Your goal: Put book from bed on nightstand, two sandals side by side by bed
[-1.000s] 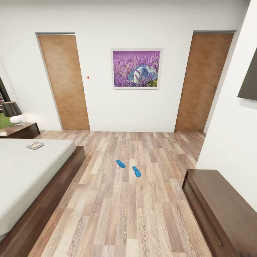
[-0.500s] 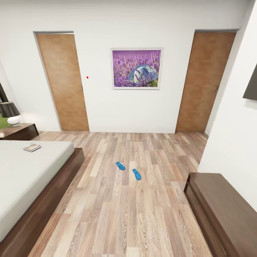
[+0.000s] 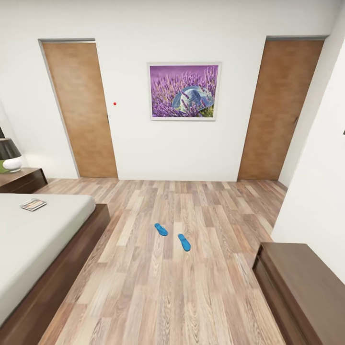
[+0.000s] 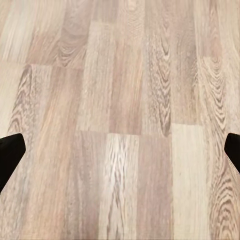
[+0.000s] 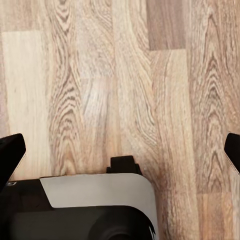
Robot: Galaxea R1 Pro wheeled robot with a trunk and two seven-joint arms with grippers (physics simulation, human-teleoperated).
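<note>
Both claws, left claw and right claw, gape wide over the bedroom's wood-plank floor.

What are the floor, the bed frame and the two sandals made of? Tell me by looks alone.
The floor looks like wood plank or laminate, with mixed brown boards and visible grain. The bed frame appears to be dark brown wood with a smooth finish. The two sandals look like bright blue rubber or foam, but they are too small to be sure.
</note>
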